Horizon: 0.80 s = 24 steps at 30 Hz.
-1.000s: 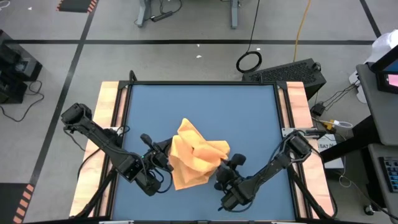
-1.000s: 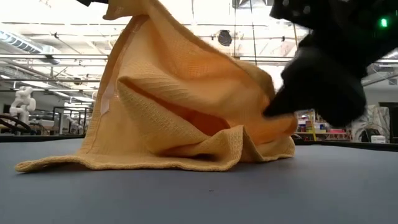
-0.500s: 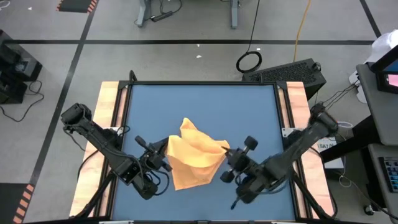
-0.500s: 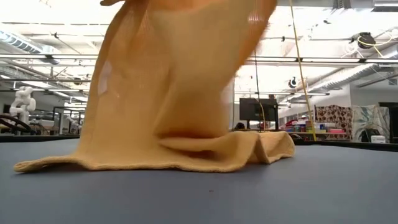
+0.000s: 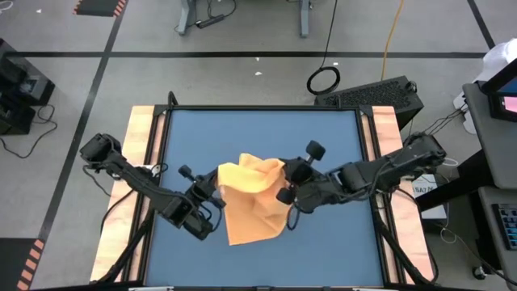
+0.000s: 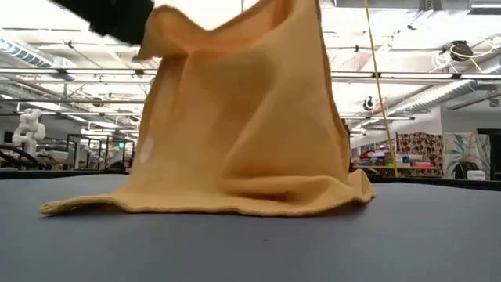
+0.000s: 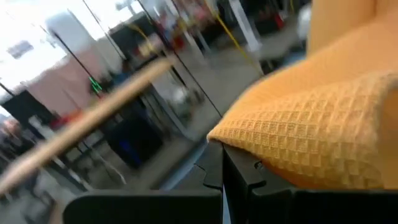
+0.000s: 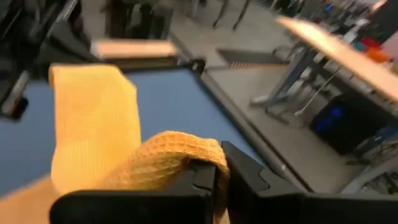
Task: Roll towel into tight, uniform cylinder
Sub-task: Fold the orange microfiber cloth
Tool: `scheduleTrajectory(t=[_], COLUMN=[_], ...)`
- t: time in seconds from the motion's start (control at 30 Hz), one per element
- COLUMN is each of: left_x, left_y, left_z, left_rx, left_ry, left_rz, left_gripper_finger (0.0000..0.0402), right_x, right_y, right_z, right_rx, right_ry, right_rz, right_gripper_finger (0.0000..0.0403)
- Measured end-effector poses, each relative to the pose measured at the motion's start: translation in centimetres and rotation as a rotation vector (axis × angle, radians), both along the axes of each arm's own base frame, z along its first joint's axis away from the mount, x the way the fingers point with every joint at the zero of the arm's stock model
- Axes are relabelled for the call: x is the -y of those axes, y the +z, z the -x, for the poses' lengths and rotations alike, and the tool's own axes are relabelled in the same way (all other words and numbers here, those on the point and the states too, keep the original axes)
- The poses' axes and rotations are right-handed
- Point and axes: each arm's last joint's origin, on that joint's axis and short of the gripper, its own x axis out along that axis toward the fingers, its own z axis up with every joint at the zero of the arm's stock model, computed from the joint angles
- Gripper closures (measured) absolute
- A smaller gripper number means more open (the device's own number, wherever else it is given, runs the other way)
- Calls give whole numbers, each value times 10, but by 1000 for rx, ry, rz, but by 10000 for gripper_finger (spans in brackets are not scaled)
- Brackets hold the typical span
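Both arms are in on the towel [image 5: 250,202], which sits near the middle of the blue tabletop [image 5: 258,133]. The left end effector [image 5: 216,192] has its fingers closed on the towel's left upper edge; the left wrist view shows the waffle-weave cloth pinched in the dark fingers [image 7: 249,180]. The right end effector [image 5: 284,184] is clamped narrow on the right upper corner, and the right wrist view shows a fold of cloth bunched over the fingers [image 8: 205,180] with a flat strip of towel hanging beyond it.

From above, the lifted edge runs between the two end effectors, and the rest of the cloth spreads toward the near side of the tabletop, its near edge lying flat. From the low view the towel [image 6: 243,133] stands like a tent, pulled up out of the top of the picture, its bottom hem resting on the tabletop and flaring out to left and right. A dark part of an arm [image 6: 109,16] shows at the towel's upper left corner there.
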Motion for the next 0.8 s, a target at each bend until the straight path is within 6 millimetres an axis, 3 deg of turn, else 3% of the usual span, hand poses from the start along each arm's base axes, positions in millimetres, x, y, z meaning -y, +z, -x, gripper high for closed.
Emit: scheduleTrajectory(t=[0.27,0.43,0.6,0.8], left_x=[4,4,0,-3], left_y=[-14,-14,-14,-14], left_z=[9,10,13,8], left_rx=[-105,-120,-130,-88], left_ry=[-40,-44,-21,1], left_rz=[91,81,76,107], left_gripper_finger=[402,402,402,399], right_x=[-10,-35,-58,-90], right_y=[-40,-59,-76,-94], right_z=[-4,-3,13,27], right_rx=[-256,-364,-474,-433], right_ry=[65,165,134,84], right_rz=[-159,-244,-235,-139], right_gripper_finger=[387,383,354,306])
